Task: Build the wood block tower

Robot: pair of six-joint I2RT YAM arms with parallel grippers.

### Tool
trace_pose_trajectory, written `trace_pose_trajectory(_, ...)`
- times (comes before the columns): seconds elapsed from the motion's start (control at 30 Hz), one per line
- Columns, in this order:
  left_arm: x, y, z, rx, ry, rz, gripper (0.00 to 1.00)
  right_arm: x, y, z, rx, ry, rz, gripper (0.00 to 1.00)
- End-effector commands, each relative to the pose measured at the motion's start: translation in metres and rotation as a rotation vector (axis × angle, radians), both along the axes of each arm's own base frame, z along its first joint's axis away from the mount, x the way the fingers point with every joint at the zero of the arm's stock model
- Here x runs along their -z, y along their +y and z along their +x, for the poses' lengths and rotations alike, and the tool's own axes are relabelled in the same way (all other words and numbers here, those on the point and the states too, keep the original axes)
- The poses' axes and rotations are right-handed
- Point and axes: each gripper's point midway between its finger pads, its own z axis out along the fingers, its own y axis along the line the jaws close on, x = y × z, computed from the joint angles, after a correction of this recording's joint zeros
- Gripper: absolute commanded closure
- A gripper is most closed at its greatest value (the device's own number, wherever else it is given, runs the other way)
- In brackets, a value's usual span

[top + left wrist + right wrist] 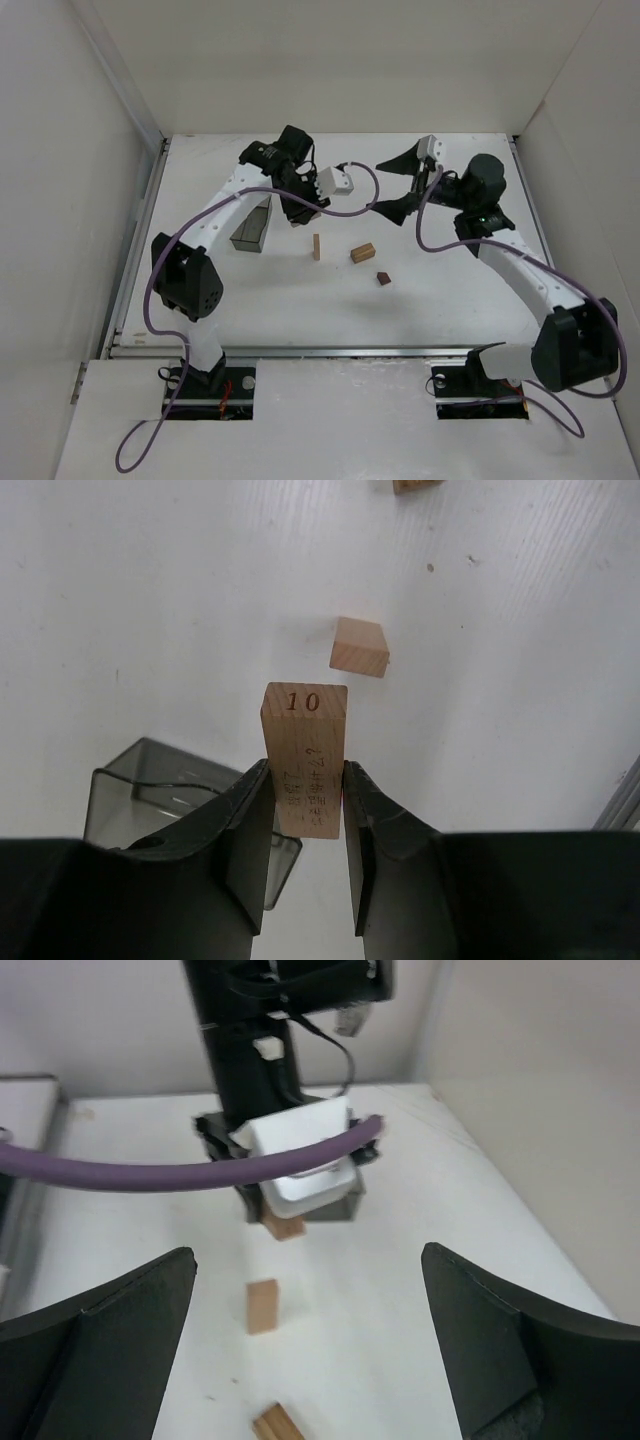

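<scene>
My left gripper (297,212) is shut on a light-tan upright block marked "10" (305,742) and holds it above the white table. It also shows from the right wrist view (285,1226), under the left gripper (300,1175). A second tan block (316,247) stands upright just ahead of it (360,646) (262,1306). A flat tan bar (362,253) lies to its right (278,1425). A small dark reddish-brown block (383,278) lies nearer the front. My right gripper (405,185) is wide open and empty, raised behind the blocks (305,1340).
A dark translucent grey box (251,228) stands on the table left of the blocks, close beside the left gripper's fingers (150,785). A purple cable (180,1172) hangs across the left wrist. White walls enclose the table on three sides.
</scene>
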Motion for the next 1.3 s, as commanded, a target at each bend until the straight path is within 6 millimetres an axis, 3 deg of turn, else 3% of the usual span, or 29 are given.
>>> trace_pose_trajectory(0.0,-0.003,0.017,-0.011,-0.007,-0.011,0.083,1.0,0.041,-0.029,0.02,0.203,-0.081,-0.297,0.0)
trace_pose_trajectory(0.03,0.001,0.016,-0.014,-0.001,-0.008,0.098,1.0,0.059,-0.034,0.016,0.203,-0.021,-0.355,0.0)
trace_pose_trajectory(0.17,0.01,0.005,-0.02,0.033,-0.002,0.131,1.0,0.08,-0.047,0.018,0.247,0.011,-0.43,0.0)
trace_pose_trajectory(0.37,0.029,-0.01,-0.031,0.086,0.027,0.176,1.0,0.09,-0.046,0.011,0.214,0.008,-0.436,0.0)
trace_pose_trajectory(0.53,0.035,-0.012,-0.034,0.098,0.041,0.187,1.0,0.102,-0.064,0.01,0.3,-0.001,-0.489,0.0)
trace_pose_trajectory(0.7,0.049,-0.006,-0.03,0.086,0.053,0.244,1.0,0.097,-0.068,0.007,0.327,-0.024,-0.487,0.0)
trace_pose_trajectory(1.27,0.059,-0.017,-0.02,0.109,0.004,0.307,1.0,0.097,-0.068,0.003,0.309,-0.032,-0.479,0.0)
